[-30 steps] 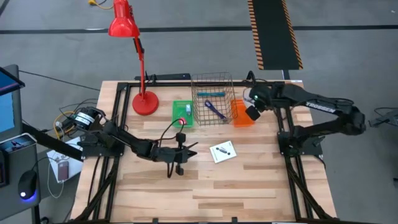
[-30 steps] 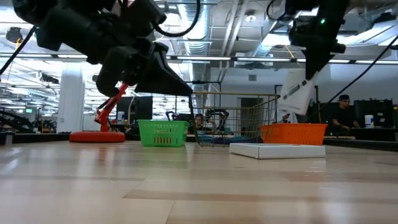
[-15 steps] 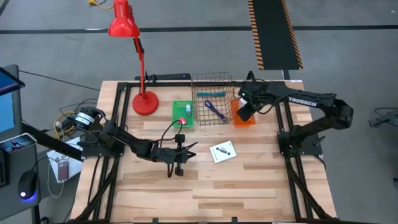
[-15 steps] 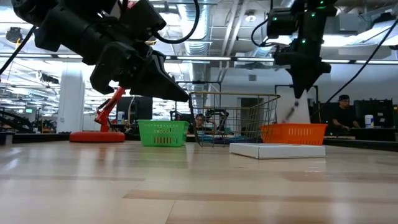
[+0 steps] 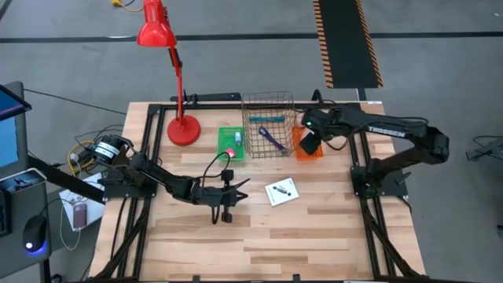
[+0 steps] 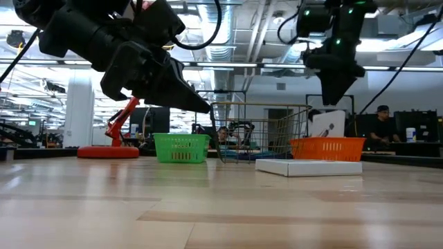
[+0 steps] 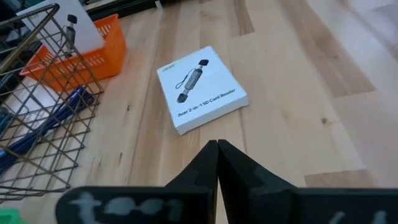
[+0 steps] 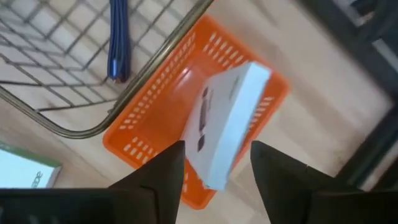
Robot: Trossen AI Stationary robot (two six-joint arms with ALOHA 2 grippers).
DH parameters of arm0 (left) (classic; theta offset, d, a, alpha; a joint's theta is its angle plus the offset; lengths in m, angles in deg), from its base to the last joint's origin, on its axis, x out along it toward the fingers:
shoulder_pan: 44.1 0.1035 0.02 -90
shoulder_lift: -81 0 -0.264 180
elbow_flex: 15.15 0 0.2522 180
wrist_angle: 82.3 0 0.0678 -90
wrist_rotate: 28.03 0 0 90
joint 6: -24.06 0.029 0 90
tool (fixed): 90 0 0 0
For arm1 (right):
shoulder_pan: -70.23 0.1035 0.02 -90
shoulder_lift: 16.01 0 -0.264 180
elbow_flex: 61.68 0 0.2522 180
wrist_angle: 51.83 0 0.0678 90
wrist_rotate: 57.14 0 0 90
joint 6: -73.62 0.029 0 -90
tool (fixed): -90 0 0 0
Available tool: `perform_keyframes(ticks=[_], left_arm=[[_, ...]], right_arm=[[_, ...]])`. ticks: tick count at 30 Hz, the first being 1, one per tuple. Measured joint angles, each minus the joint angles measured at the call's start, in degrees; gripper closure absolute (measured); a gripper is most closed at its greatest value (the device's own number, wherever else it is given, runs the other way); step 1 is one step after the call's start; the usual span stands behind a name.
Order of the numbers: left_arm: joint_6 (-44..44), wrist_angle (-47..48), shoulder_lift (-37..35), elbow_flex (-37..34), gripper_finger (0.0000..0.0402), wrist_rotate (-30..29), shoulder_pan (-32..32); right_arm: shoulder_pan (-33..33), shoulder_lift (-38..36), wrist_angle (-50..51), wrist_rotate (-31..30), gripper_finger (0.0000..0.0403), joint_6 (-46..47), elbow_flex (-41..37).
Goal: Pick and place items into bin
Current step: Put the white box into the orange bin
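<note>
My right gripper (image 8: 217,148) hangs open over the orange bin (image 8: 143,140) at the table's far right. A white card box (image 8: 227,124) stands tilted in that bin, its lower end inside and its top above the rim (image 6: 327,124). It lies below the fingers and clear of them. A second white card box (image 7: 202,89) lies flat on the table (image 5: 282,191). My left gripper (image 7: 217,144) is shut and hovers just short of it, to its left (image 5: 229,206).
Left of the orange bin stands a wire basket (image 5: 269,126) holding a teal marker (image 5: 267,118) and a blue strap (image 5: 273,139). Beside it, a green basket (image 5: 231,137) holds a red block (image 5: 229,152). A red desk lamp (image 5: 182,130) stands at the far left.
My right gripper has moved toward the table's left and down over the orange bin and has let go of the white card box. The box has dropped from below the fingers and now stands tilted in the bin. My left gripper has rolled a little in place.
</note>
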Motion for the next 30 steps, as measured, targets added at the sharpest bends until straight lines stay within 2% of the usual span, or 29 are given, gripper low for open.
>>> perform_keyframes(ticks=[3, 7, 13, 18, 21, 27, 30], left_arm=[[-0.6, -0.6, 0.0, 0.0, 0.0402, 0.5, 0.0], [-1.2, -0.7, 0.0, 0.0, 0.0402, 0.5, 0.0], [-1.7, -0.7, 0.0, 0.0, 0.0402, 0.5, 0.0], [-1.7, -1.8, 0.0, 0.0, 0.0402, 0.5, 0.0], [-1.7, -1.8, 0.0, 0.0, 0.0402, 1.3, 0.0], [-1.7, -1.9, 0.0, 0.0, 0.0402, 3.1, 0.0], [-1.7, -2.2, 0.0, 0.0, 0.0402, 3.2, 0.0]], right_arm=[[1.3, -3.6, 0.0, -2.9, 0.0229, 0.0, 0.0], [4.6, -8.1, 0.0, -3.8, 0.0236, 0.1, 0.0], [14.8, -11.1, 0.0, -4.9, 0.0243, 1.3, 0.0], [26.3, -10.9, -0.2, -14.7, 0.0260, 6.5, 0.0], [33.4, -10.9, -1.0, -18.8, 0.0288, 10.2, -0.4], [44.8, -11.1, -6.3, -22.5, 0.0388, 16.6, -5.4], [47.5, -11.0, -11.1, -22.5, 0.0391, 18.7, -10.0]])
